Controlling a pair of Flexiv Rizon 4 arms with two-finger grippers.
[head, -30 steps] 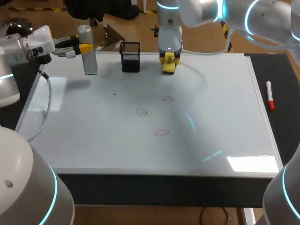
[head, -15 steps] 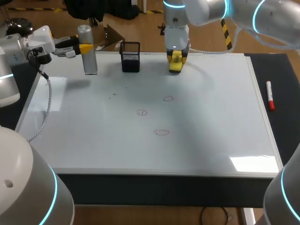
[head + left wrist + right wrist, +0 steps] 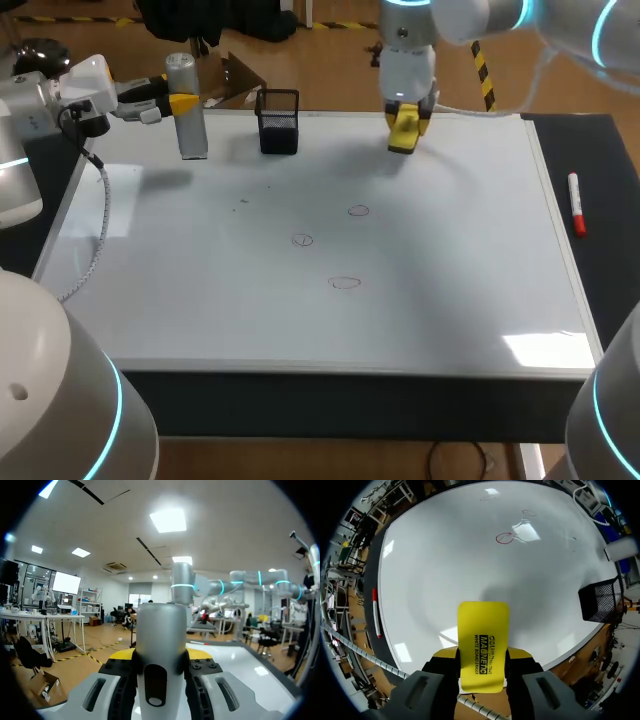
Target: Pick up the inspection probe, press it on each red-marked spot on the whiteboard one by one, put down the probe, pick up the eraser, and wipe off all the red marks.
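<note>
My left gripper [image 3: 176,103] is shut on the inspection probe [image 3: 189,120], a silver cylinder held upright at the whiteboard's [image 3: 470,250] far left corner. In the left wrist view the probe [image 3: 161,650] fills the gap between the fingers. At the far edge, right of the middle, my right gripper [image 3: 405,122] is shut on the yellow eraser [image 3: 402,133], raised off the board. The eraser [image 3: 483,645] juts out ahead of the right gripper's fingers. Three red-marked circles [image 3: 359,211], [image 3: 303,240], [image 3: 345,283] lie mid-board, and the nearest red circle [image 3: 504,538] shows ahead of the eraser.
A black mesh basket [image 3: 279,122] stands at the far edge between the two grippers, and the basket [image 3: 600,600] also shows beside the eraser. A red marker [image 3: 576,203] lies on the dark mat right of the board. A cable [image 3: 100,225] trails over the left edge.
My right arm has carried the eraser to the right along the far edge, away from the basket. The left arm and the probe have stayed put.
</note>
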